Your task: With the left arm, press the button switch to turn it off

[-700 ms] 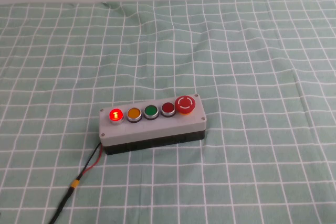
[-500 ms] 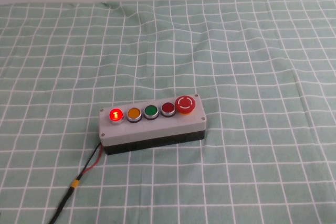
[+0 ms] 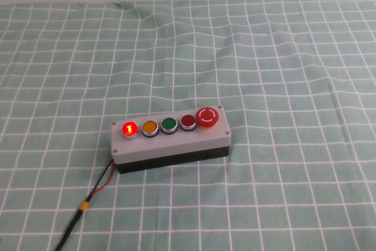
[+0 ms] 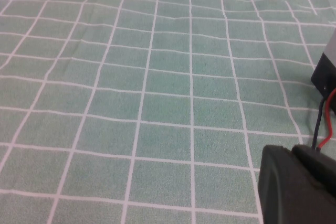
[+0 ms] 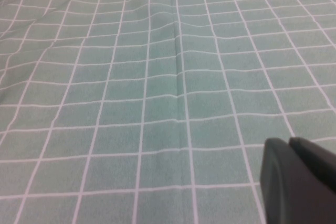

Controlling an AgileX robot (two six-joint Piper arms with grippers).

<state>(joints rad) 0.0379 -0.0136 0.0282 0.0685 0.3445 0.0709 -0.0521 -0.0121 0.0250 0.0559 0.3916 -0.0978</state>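
Note:
The button switch (image 3: 129, 128) is a small round red button, lit, with a "1" mark. It sits at the left end of the grey five-button box (image 3: 170, 143) on the checked cloth. Neither arm shows in the high view. In the left wrist view my left gripper (image 4: 292, 149) is low over the cloth, fingers together and empty, with a corner of the box (image 4: 326, 69) and its red and black wires (image 4: 323, 127) just beyond it. In the right wrist view my right gripper (image 5: 289, 142) is shut and empty over bare cloth.
The box also carries an orange button (image 3: 150, 127), a green button (image 3: 169, 124), a darker red flat button (image 3: 188, 122) and a large red mushroom button (image 3: 207, 116). A black cable (image 3: 76, 218) runs from the box toward the near left edge. Green checked cloth (image 3: 264, 57) covers the table.

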